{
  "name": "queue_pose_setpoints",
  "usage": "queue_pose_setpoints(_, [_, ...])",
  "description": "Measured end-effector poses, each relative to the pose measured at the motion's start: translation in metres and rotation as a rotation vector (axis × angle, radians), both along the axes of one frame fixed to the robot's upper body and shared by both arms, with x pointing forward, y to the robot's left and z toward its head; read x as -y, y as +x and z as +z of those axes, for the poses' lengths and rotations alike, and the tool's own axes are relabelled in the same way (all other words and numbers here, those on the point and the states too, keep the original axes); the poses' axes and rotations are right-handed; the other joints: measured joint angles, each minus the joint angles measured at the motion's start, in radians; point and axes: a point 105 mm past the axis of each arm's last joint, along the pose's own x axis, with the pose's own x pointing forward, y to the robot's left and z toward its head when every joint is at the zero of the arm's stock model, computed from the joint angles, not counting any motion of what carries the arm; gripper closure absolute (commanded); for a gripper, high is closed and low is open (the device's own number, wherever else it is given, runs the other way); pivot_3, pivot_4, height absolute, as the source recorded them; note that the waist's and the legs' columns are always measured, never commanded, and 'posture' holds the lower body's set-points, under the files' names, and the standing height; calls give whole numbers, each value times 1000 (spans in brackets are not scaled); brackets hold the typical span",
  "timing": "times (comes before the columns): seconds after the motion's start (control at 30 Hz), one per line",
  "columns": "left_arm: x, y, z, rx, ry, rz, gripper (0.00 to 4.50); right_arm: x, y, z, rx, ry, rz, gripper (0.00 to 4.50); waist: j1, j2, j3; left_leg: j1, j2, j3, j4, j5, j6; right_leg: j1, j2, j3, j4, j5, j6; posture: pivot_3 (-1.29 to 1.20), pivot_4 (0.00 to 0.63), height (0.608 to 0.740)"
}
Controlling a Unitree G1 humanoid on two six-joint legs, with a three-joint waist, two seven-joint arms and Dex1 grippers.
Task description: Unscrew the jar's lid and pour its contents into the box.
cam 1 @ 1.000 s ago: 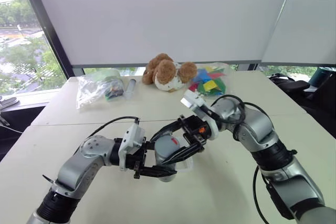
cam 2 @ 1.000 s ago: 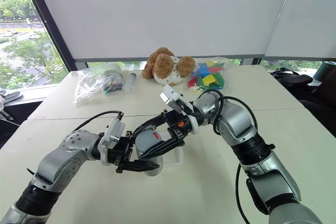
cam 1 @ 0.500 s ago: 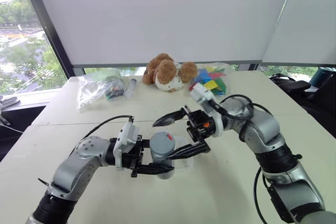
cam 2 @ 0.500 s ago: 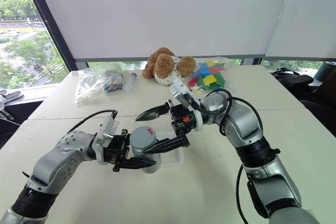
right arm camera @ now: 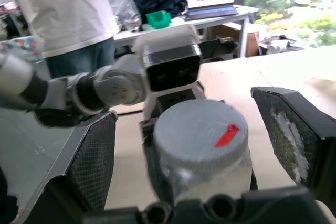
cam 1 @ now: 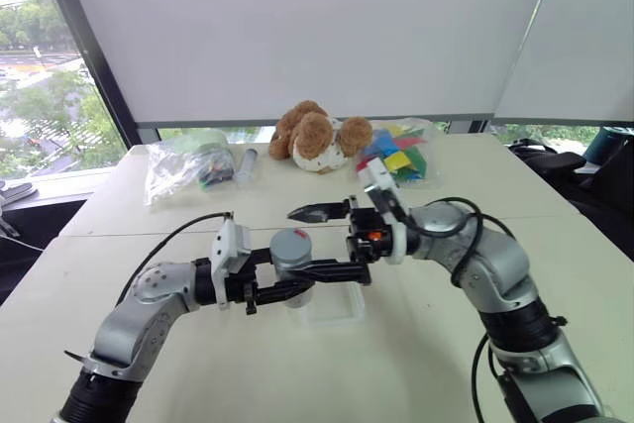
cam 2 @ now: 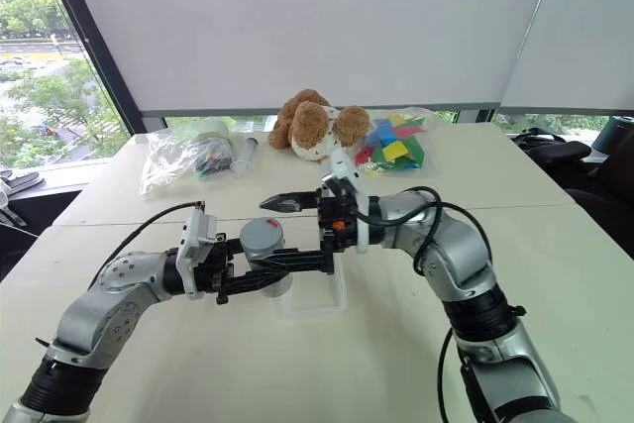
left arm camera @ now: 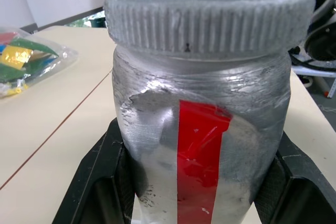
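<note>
I have the jar upright in my left gripper, fingers clamped on its body, lifted just above the clear box that lies near the middle of the table. The ribbed grey lid is on and looks fully seated. My right gripper straddles the lid with its fingers spread wide, one on either side, touching nothing. I judge this the unscrewing step, between turns or before the first. Next I need to close the right fingers squarely on the lid's rim, then twist while the left holds firm. The plush dog and bags sit along the far edge.
</note>
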Motion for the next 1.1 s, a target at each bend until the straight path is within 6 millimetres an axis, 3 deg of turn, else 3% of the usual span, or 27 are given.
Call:
queue_pose_setpoints(0.67, [7, 0, -4, 9, 4, -6, 2361, -8, 12, -9, -71, -2, -31, 38, -1, 0, 0, 0, 0, 0, 0, 0, 0, 0, 0, 0, 1, 0, 0, 0, 150, 740])
queue_pose_setpoints(1.1, [6, 0, -5, 6, 7, 0, 2361, 15, 15, -10, -114, -20, -6, 38, 0, 0, 0, 0, 0, 0, 0, 0, 0, 0, 0, 0, 0, 0, 0, 0, 150, 740])
